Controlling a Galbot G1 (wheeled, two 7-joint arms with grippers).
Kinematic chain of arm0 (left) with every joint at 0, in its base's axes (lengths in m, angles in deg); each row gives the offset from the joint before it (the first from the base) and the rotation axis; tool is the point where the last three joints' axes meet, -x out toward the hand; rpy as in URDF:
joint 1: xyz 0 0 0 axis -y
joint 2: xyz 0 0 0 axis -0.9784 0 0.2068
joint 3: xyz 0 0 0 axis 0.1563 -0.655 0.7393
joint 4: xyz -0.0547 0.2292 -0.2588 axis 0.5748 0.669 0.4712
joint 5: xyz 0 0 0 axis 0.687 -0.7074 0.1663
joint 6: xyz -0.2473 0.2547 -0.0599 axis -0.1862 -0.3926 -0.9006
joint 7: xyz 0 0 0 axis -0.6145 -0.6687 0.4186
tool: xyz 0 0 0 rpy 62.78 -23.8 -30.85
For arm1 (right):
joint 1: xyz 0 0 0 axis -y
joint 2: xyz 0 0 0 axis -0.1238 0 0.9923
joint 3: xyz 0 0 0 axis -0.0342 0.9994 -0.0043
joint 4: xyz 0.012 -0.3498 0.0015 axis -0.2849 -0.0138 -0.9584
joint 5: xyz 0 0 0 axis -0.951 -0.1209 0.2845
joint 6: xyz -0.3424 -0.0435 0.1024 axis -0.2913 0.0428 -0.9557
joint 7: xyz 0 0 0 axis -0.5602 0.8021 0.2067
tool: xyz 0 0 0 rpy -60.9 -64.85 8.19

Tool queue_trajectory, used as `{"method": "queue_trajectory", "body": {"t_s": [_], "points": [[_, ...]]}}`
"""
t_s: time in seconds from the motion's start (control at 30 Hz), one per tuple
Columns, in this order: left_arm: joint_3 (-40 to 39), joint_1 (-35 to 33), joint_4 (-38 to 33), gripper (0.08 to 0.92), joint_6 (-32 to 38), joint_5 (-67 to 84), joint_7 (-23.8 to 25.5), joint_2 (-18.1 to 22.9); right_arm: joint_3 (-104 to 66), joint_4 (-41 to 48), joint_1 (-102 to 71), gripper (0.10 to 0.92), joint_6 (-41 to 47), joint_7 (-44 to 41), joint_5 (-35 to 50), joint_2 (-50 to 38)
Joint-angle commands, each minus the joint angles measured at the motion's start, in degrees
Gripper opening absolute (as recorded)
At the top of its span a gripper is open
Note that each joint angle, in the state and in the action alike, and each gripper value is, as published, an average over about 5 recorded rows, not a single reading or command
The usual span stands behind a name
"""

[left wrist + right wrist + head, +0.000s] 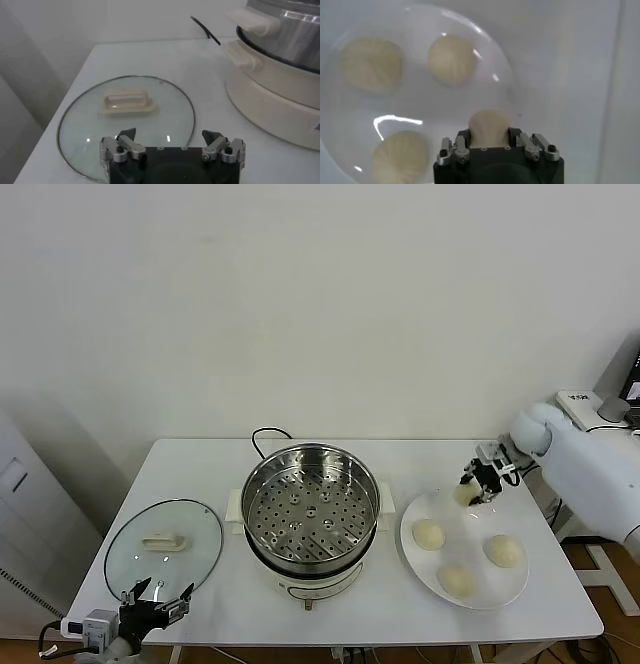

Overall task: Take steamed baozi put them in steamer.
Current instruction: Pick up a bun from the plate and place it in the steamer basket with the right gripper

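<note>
The steamer (310,519) stands mid-table, a shiny steel pot with an empty perforated tray on a white base; its side shows in the left wrist view (280,65). Three baozi (428,534) (503,550) (458,580) lie on a white plate (510,592) to its right. My right gripper (478,487) is shut on a fourth baozi (489,127) and holds it over the plate's far edge. The other three show below it in the right wrist view (452,60) (371,64) (400,155). My left gripper (171,145) is open and empty at the table's front left.
A round glass lid (163,546) with a cream handle (125,102) lies flat left of the steamer, just beyond my left gripper. A black power cord (268,434) runs behind the steamer. The table's right edge is close to the plate.
</note>
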State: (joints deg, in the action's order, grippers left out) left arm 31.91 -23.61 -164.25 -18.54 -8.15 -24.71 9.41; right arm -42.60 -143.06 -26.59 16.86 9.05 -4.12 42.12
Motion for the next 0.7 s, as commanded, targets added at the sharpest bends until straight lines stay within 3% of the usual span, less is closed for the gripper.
{"method": "queue_trajectory", "body": {"t_s": [0.03,0.4,0.7], "points": [[-0.1,0.0,0.1,0.823,0.0,0.0,0.0,-0.1,14.0,-5.0,19.9,0.475,-7.0,-1.8,13.8,4.6],[-0.5,0.4,0.3,0.823,-0.3,0.0,0.0,-0.3,14.0,6.1,25.1,0.476,-27.2,-4.5,17.0,25.5],[-1.0,0.3,0.8,0.823,-0.1,0.0,-0.1,-0.4,12.8,1.6,20.2,0.484,-37.1,-4.2,10.8,30.3]]}}
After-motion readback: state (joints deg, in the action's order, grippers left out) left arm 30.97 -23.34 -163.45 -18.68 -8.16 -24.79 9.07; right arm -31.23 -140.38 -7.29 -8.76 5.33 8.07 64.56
